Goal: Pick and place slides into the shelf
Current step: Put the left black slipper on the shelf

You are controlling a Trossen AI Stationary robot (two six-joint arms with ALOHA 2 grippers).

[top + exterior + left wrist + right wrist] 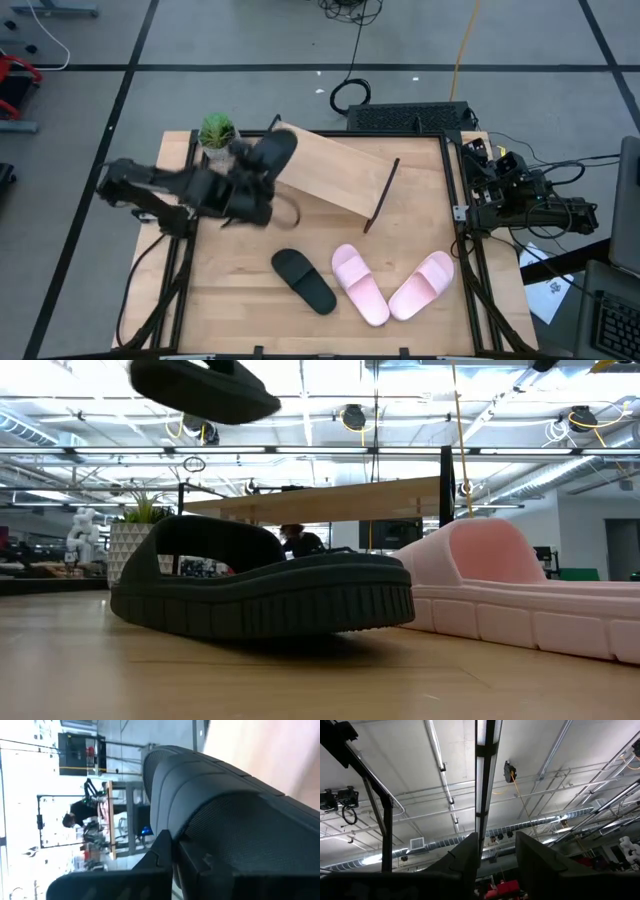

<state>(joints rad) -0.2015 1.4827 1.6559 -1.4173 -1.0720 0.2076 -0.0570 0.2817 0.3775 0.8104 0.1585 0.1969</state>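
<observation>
My left gripper (250,183) is shut on a black slide (273,150), which it holds in the air over the table's far left, at the left end of the shelf (345,170). The low view shows this slide (205,390) high above the table. The shelf is a slanted light-wood board on a black frame. A second black slide (303,280) lies sole down on the table's near part. Two pink slides (360,284) (422,285) lie to its right. My right gripper (495,855) is open, parked at the table's right edge and pointing up at the ceiling. My left gripper holds the black slide by its strap, pinched between its two fingers (160,852). The slide reaches away from the fingers toward the shelf, lifted clear of the table. The fingers themselves hide the exact spot of contact.
A small potted plant (217,131) stands at the table's far left corner, close behind the held slide. A black bar (382,195) of the shelf's frame crosses the board's right end. Bare tabletop (230,300) lies at the near left.
</observation>
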